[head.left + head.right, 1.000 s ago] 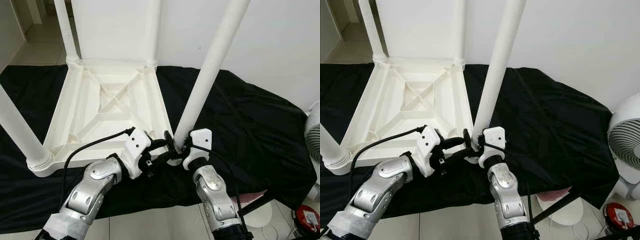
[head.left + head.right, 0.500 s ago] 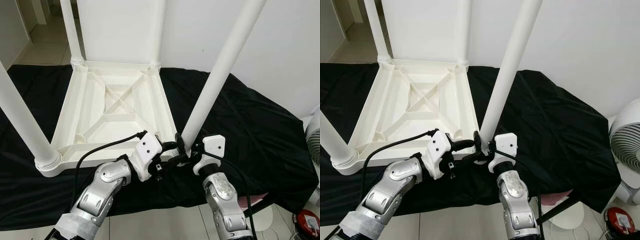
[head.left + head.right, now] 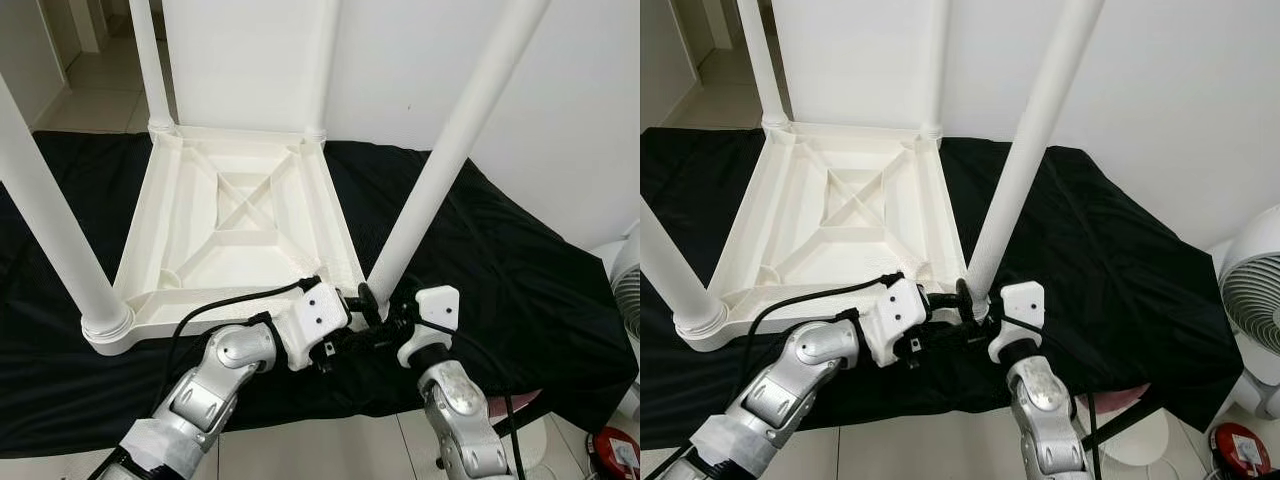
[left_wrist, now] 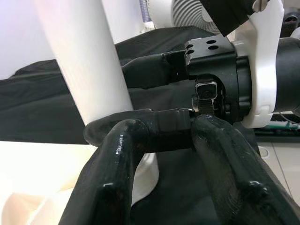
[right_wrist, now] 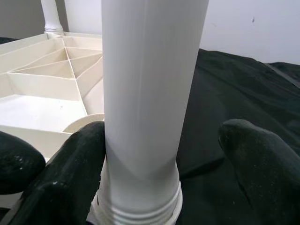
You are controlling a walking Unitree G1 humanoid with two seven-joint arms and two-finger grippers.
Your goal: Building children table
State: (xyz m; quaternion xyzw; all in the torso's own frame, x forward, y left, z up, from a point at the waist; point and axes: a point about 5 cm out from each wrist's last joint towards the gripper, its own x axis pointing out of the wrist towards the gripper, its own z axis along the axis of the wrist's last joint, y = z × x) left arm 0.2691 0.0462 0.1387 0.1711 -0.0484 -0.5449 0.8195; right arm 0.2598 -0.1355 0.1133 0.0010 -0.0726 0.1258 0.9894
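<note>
Black cloth point(image 3: 520, 270) carries the upturned table point(image 3: 240, 225). Since a second ago, both grippers keep at the near-right leg point(image 3: 440, 170): right gripper point(image 5: 164, 154) straddles its base, fingers apart; left gripper point(image 3: 365, 300) open beside it. Leg likely seated.

We see bright, even daylight in both eye views, and they are sharp. The white table point(image 3: 235, 215) glows almost too bright, while the black cloth point(image 3: 500, 270) stays dark with few folds showing. Shadows are soft. In the wrist views, the close black fingers point(image 4: 117, 187) look blurry, with small shiny spots on them.
</note>
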